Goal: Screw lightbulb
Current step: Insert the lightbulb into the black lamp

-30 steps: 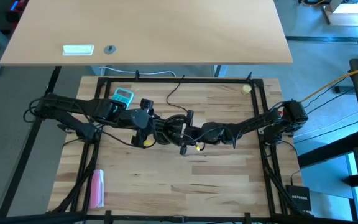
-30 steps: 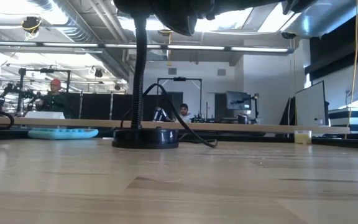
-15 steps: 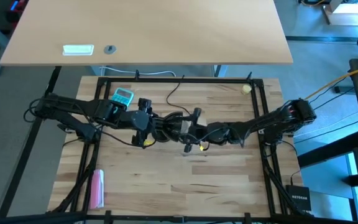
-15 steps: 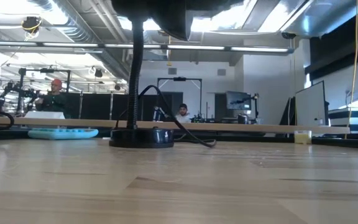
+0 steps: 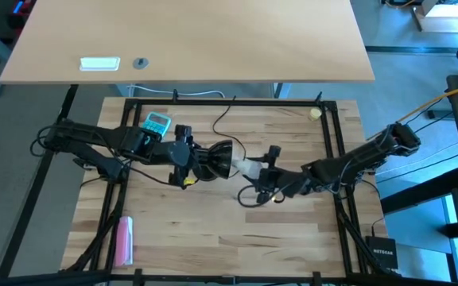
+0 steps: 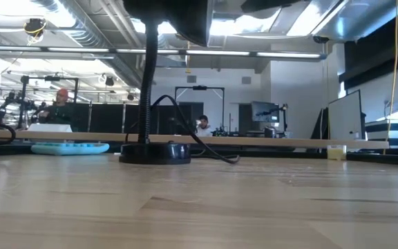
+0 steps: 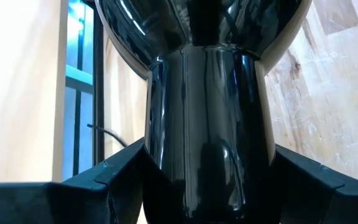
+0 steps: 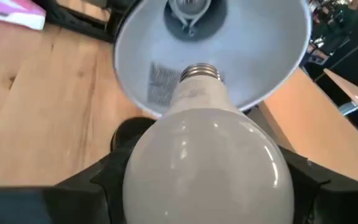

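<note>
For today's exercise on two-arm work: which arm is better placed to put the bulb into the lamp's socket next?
The right. Its gripper holds the bulb, screw base aimed at the socket inside the shade. The left gripper is clamped on the lamp's neck, steadying it.

lamp neck: glossy black, tilted | jaws: clamped either side

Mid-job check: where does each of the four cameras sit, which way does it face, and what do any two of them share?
High view: overhead, straight down; both arms meet mid-table, left gripper on the lamp shade, right gripper holding the lightbulb.
Low view: table height, level toward the room; lamp base, grippers at the top edge.
Left wrist: fingers clamp the shade's neck.
Right wrist: past fingers gripping the bulb, into the shade.
Shared: both wrist views show the shade.
</note>
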### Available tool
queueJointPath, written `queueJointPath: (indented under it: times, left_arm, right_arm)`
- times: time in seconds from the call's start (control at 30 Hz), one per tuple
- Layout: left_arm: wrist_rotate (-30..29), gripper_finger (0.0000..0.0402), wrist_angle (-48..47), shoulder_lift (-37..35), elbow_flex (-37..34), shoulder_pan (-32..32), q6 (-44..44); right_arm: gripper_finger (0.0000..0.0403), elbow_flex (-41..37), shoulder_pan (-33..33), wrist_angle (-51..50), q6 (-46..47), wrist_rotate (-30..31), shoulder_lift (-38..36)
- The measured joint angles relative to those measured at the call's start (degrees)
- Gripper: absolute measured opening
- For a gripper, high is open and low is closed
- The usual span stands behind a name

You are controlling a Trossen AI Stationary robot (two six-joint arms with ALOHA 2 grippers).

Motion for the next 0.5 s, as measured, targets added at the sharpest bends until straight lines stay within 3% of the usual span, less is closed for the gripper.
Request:
queueJointPath:
  times: [0.13,0.5]
  left_arm:
    - [0.7,0.0272,-0.5,0.0,2.0,0.1,-2.4]
    - [0.2,0.0347,-1.6,-0.5,5.0,-0.8,-3.1]
  right_arm:
    - [0.0261,0.0,0.7,-1.9,2.5,1.0,0.0]
    - [0.0261,0.0,0.5,-1.8,3.4,1.1,0.0]
